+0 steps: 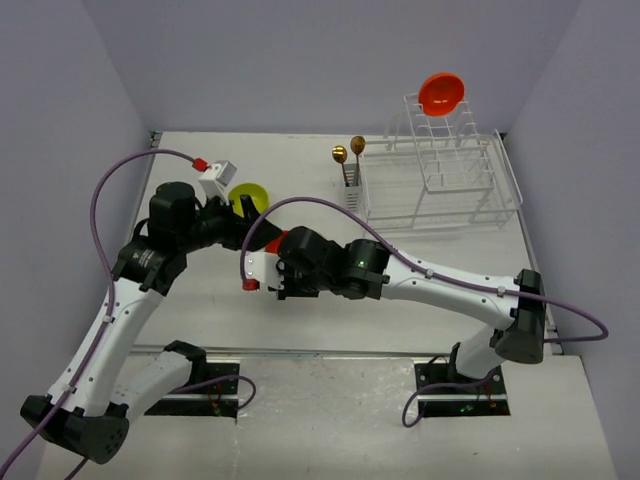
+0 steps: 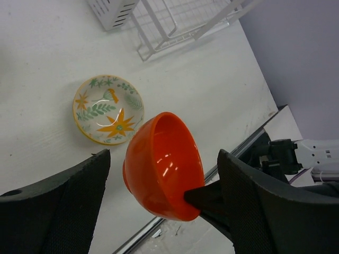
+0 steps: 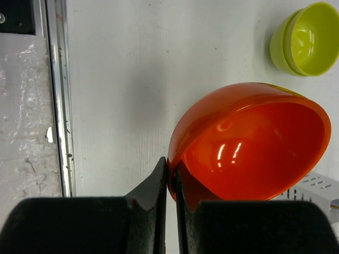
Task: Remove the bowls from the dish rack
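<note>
From my seat the left hand (image 2: 163,152) is a little left of the middle, its two broad, matte black fingers (image 2: 58,211) standing well apart. They sit to either side of the orange bowl (image 2: 164,164) with a gap on each side, so nothing is gripped there.

Just past that hand in the top view sit the lime-green bowls (image 1: 248,197) on the white tabletop (image 1: 200,310). The right wrist camera shows what looks like two nested together, smooth and glossy, mouths up.

The orange bowl is in the air over the tabletop, tipped on its side, a round, deep, shiny plastic shell with bright highlights inside. The right hand (image 3: 170,164) has its thin, wedge-shaped fingertips pressed together on the bowl's rim, one inside and one outside — a firm pinch on the edge.

Below it, the left wrist camera shows the floral bowl (image 2: 108,109) resting upright on the tabletop: cream, glazed, painted with orange flowers and green leaves, with a yellow edge. The arms hide it in the top view.

Further right, two gold spoons (image 1: 348,150) stand upright in the perforated white caddy (image 1: 352,190). It sits at the left end of the dish rack (image 1: 440,190), a frame of thin white wire. On the raised upper tier a second orange bowl (image 1: 441,93) stands on edge — its mouth faces the camera.
</note>
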Motion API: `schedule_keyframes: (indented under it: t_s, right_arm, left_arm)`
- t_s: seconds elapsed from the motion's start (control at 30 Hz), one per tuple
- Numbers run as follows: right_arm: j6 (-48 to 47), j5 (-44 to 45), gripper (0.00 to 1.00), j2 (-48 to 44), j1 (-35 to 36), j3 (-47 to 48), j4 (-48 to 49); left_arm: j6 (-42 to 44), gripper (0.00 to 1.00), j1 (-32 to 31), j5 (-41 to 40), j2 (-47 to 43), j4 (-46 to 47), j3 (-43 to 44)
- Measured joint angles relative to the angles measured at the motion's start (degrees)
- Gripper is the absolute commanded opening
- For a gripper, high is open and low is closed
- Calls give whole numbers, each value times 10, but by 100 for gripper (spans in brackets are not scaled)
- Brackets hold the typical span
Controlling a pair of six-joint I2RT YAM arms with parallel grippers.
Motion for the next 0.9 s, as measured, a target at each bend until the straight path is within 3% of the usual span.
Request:
schedule_keyframes:
  t_s: [0.1,0.2,0.23,0.27,0.3,0.33,0.53,0.57,0.6,0.63,0.67,0.9]
  right_arm:
    - [-6,14,0,1,0,18,-3]
    - [-12,23,0,8,1,47,-8]
    - [-14,27,0,13,1,59,-10]
    - [-16,29,0,20,1,70,-13]
    - [-19,34,0,27,1,78,-13]
    - [-28,40,0,34,3,86,-12]
    - [-48,53,0,74,10,116,2]
    - [-49,56,14,82,10,122,5]
    - [-47,58,37,87,10,125,10]
    - [-45,63,63,89,10,125,17]
    - [-40,69,99,90,9,124,21]
    - [-12,128,99,30,-10,9,117]
  left_arm:
    - [3,71,-15,-27,8,-2,-2]
    - [10,52,-33,-52,22,-8,-2]
    - [14,34,-40,-63,29,-12,-2]
    - [17,26,-45,-77,35,-16,-2]
    - [23,6,-46,-94,43,-19,-1]
    - [28,0,-48,-109,50,-24,0]
    - [63,0,-60,-226,68,-87,14]
    - [63,0,-60,-243,68,-92,17]
    - [63,0,-61,-261,66,-97,19]
    - [57,0,-61,-277,64,-100,20]
    - [54,0,-61,-294,61,-101,20]
    - [6,0,-44,-393,49,-68,-38]
